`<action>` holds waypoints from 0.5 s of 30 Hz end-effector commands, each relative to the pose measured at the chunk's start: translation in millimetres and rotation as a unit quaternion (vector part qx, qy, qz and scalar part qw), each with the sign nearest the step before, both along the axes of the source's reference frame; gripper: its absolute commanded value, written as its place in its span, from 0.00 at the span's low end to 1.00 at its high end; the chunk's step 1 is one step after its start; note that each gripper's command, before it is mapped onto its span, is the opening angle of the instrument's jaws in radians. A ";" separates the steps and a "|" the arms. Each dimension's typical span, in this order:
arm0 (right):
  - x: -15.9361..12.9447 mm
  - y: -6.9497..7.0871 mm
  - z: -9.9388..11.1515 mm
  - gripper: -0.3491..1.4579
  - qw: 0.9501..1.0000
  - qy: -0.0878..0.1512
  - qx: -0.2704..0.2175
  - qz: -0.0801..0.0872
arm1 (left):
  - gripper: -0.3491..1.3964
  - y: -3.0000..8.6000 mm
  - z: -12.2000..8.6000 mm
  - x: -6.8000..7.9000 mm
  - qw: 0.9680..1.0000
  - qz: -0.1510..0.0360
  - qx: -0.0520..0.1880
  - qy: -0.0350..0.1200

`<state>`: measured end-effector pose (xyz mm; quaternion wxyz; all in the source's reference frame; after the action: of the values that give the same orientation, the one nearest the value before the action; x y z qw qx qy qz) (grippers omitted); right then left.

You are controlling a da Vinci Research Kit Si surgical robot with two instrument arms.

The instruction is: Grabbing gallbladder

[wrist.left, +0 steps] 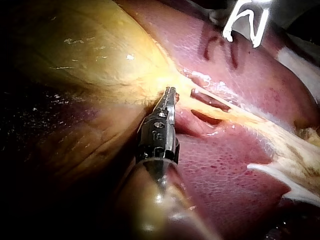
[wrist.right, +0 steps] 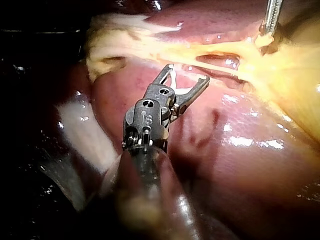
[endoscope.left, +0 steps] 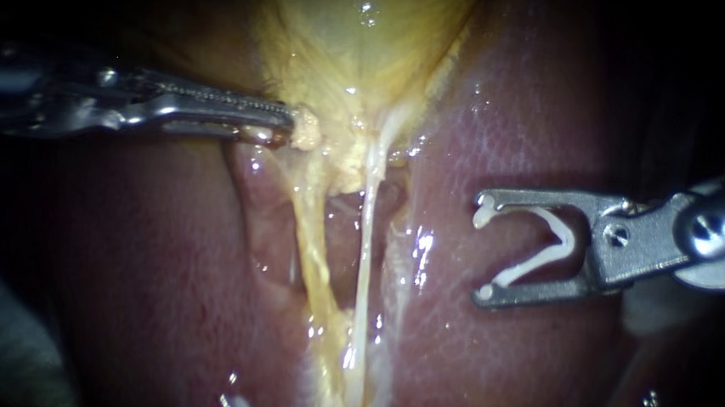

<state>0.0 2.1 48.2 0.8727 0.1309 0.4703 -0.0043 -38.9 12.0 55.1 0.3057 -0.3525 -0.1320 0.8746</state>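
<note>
The yellow gallbladder (endoscope.left: 357, 33) lies at the top middle of the endoscope view, narrowing down into two pale tubes (endoscope.left: 367, 229) that run over the red liver (endoscope.left: 514, 112). My left instrument (endoscope.left: 287, 126) comes in from the left with its jaws shut on the gallbladder's lower left edge. The left wrist view shows the same grip at the jaw tips (wrist.left: 171, 95) against the gallbladder (wrist.left: 100, 55). My right instrument (endoscope.left: 482, 254) hovers over the liver to the right of the tubes. Its jaws stand wide apart and hold a white clip (endoscope.left: 547, 246) between them.
A dark pocket (endoscope.left: 345, 207) opens between the two tubes just below the gallbladder. In the right wrist view, whitish fatty tissue (wrist.right: 115, 30) lies ahead of my right instrument (wrist.right: 186, 75) where the tubes end. The wet liver (wrist.right: 240, 150) spreads beside it.
</note>
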 end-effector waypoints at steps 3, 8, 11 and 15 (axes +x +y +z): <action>0.0 0.0 0.0 0.47 1.000 0.000 0.000 0.000 | 0.00 0.4 -0.9 0.3 1.000 -0.006 -0.002 -0.004; 0.0 0.0 0.0 0.47 1.000 0.000 0.000 0.000 | 0.00 0.8 -2.2 0.4 1.000 -0.014 -0.003 -0.009; 0.0 0.0 0.0 0.47 1.000 0.000 0.000 0.000 | 0.00 0.9 -2.3 0.4 1.000 -0.015 -0.003 -0.008; 0.0 0.0 0.0 0.47 1.000 0.000 0.000 0.000 | 0.00 0.9 -2.3 0.3 1.000 -0.016 -0.003 -0.008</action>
<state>0.1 2.2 48.2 0.8727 0.1308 0.4703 -0.0041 -38.5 13.0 52.8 0.3179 -0.3624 -0.1260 0.8670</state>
